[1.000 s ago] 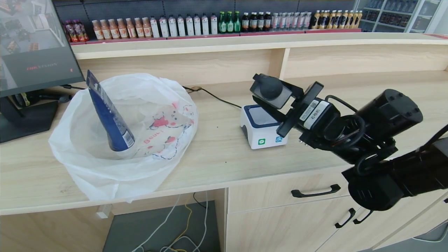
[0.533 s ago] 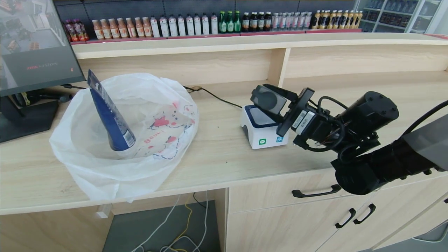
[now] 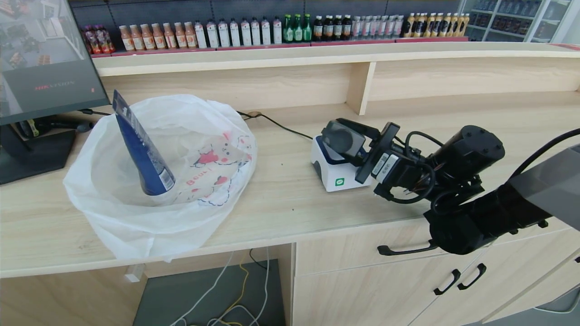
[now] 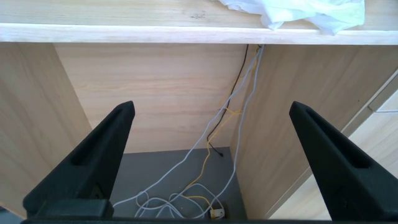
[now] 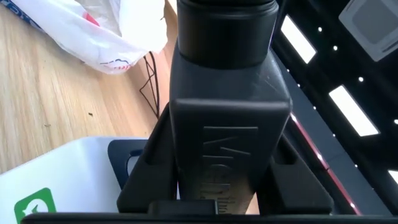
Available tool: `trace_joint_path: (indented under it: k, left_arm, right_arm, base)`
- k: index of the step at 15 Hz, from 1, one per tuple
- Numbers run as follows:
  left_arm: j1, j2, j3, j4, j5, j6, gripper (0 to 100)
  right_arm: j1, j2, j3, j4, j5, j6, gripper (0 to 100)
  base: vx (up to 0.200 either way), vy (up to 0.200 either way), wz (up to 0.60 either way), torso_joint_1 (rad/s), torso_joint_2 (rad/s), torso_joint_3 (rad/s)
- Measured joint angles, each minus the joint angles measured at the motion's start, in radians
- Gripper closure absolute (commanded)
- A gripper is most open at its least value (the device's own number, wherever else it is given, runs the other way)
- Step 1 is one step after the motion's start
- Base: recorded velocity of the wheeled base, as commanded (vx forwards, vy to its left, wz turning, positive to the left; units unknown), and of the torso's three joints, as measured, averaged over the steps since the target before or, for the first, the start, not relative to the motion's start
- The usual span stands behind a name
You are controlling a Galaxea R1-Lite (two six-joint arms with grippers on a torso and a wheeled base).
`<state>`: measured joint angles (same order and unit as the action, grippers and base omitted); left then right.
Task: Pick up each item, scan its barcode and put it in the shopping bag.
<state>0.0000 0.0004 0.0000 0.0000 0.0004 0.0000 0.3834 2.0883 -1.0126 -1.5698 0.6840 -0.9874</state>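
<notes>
My right gripper (image 3: 350, 139) is shut on a dark grey bottle (image 3: 339, 135) with a black cap and holds it tilted just over the top of the white barcode scanner (image 3: 336, 175). The right wrist view shows the bottle (image 5: 229, 118) between the fingers, with the scanner (image 5: 56, 186) below it. The white shopping bag (image 3: 190, 136) stands open on the counter's left and holds an upright blue tube (image 3: 142, 151). My left gripper (image 4: 214, 165) is open and empty in front of the counter, at about the height of its top.
A monitor (image 3: 41, 59) stands at the far left of the wooden counter (image 3: 281, 203). The scanner's cable (image 3: 276, 124) runs back towards the raised shelf (image 3: 362, 86). Drawers with black handles (image 3: 408, 249) sit below my right arm. Loose wires (image 4: 205, 155) hang under the counter.
My right gripper has lowered with the bottle, from well above the scanner to just over its top face. The bag and the tube have stayed put.
</notes>
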Motion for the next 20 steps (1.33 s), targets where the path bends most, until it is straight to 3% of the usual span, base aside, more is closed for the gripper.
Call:
trace_joint_path:
  k: [20]
  left_arm:
    - [0.0, 0.0, 0.0, 0.0, 0.0, 0.0, 0]
  right_arm:
    - [0.003, -0.001, 0.001, 0.0, -0.002, 0.0, 100]
  base:
    - [0.0, 0.0, 0.0, 0.0, 0.0, 0.0]
